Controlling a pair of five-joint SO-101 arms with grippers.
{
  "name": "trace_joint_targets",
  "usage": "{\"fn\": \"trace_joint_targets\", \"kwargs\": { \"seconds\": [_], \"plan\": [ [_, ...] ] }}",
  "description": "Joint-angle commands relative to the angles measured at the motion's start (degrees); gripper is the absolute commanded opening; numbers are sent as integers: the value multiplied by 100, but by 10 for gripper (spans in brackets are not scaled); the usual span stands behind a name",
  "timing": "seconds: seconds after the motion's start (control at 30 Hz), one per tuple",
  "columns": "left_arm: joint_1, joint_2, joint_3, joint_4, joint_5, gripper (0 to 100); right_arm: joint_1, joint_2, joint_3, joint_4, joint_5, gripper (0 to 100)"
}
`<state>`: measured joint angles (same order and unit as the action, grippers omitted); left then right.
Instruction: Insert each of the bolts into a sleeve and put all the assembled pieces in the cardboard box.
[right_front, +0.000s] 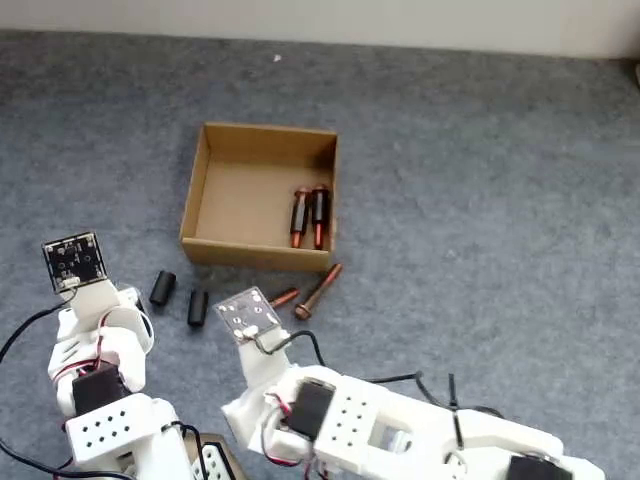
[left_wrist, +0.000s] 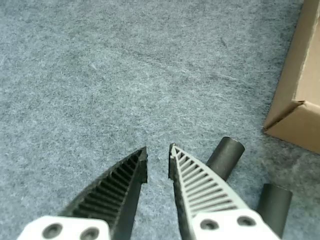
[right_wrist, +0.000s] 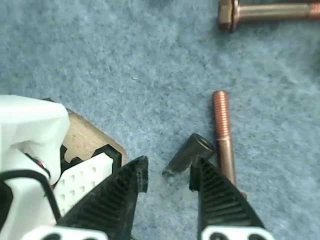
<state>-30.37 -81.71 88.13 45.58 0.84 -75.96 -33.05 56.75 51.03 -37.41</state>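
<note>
The cardboard box (right_front: 205, 190) holds two assembled bolt-and-sleeve pieces (right_front: 310, 216) along one wall. Two black sleeves (right_front: 162, 288) (right_front: 198, 307) lie on the carpet in front of it, and two copper bolts (right_front: 320, 290) (right_front: 285, 297) lie beside them. My left gripper (left_wrist: 157, 160) hovers slightly open and holds nothing, next to the sleeves (left_wrist: 226, 156) (left_wrist: 274, 206). My right gripper (right_wrist: 168, 172) is open, low over the carpet. A short black sleeve (right_wrist: 192, 151) lies at one fingertip (right_wrist: 197, 170), beside a bolt (right_wrist: 222, 135). The other bolt (right_wrist: 270, 12) lies farther off.
Grey carpet covers the whole surface. A corner of the box (left_wrist: 300, 100) stands close to the left gripper. The arms' white bases and a wooden mount (right_wrist: 87, 140) sit at the near edge, close to the right gripper.
</note>
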Motion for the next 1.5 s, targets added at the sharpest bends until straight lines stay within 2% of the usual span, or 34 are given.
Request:
{"fn": "trace_joint_targets", "kwargs": {
  "seconds": [0.0,0.23,0.53,0.8,0.93,1.07,1.2,1.3,1.47],
  "plan": [
    [-40,-48,-242,-105,-9,95,-31,910,-1024,576,-378,146],
    [-57,-48,-233,-105,-9,95,-31,2255,-1842,716,-440,146],
    [-57,-48,-224,-105,-9,95,558,2862,-1640,435,-422,145],
    [-48,-48,-224,-105,-9,95,585,2923,-1349,444,-325,135],
    [-48,-48,-224,-105,-9,95,593,2914,-1341,435,264,0],
    [-48,-48,-224,-105,-9,95,611,2765,-1341,655,624,3],
    [-48,-48,-215,-105,-9,95,690,1895,-1349,1007,1143,3],
    [-48,-48,-215,-105,-18,95,1121,954,-1314,1165,1908,3],
    [-48,-48,-215,-105,-18,95,2360,4,-1305,1165,3552,4]
  ]
}}
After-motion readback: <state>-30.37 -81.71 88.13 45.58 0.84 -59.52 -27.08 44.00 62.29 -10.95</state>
